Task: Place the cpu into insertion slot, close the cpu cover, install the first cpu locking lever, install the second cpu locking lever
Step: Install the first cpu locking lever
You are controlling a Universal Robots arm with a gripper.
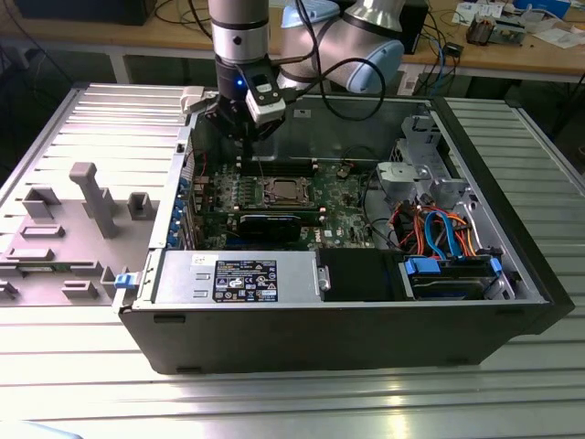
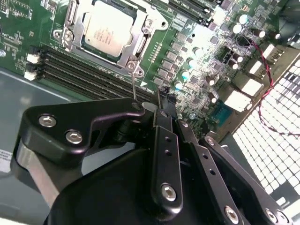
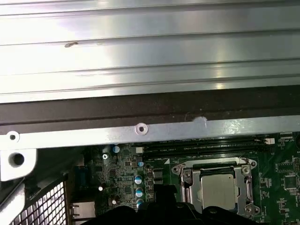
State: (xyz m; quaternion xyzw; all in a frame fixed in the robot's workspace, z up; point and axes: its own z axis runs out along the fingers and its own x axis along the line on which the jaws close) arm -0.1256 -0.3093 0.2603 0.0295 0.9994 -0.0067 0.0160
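The cpu [image 3: 216,191] sits in the insertion slot [image 3: 185,180], its dull silver top framed by the cpu cover [image 3: 247,185]. Green circuit board [image 3: 276,173] lies around it. A grey metal case edge [image 3: 140,129] runs alongside, ribbed metal surface [image 3: 140,51] beyond.

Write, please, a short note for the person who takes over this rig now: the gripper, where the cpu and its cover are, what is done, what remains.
Gripper: above the green board inside the open computer case, beside the socket; it holds nothing that can be seen, and its fingers are shut.
The cpu sits in the insertion slot.
The cpu cover lies flat over the cpu, framing its silver top.
A thin locking lever stands up from the socket corner in the second wrist view, so it is not latched.
Done: cpu placed, cover down.
Left: the levers; the state of the other lever cannot be judged.
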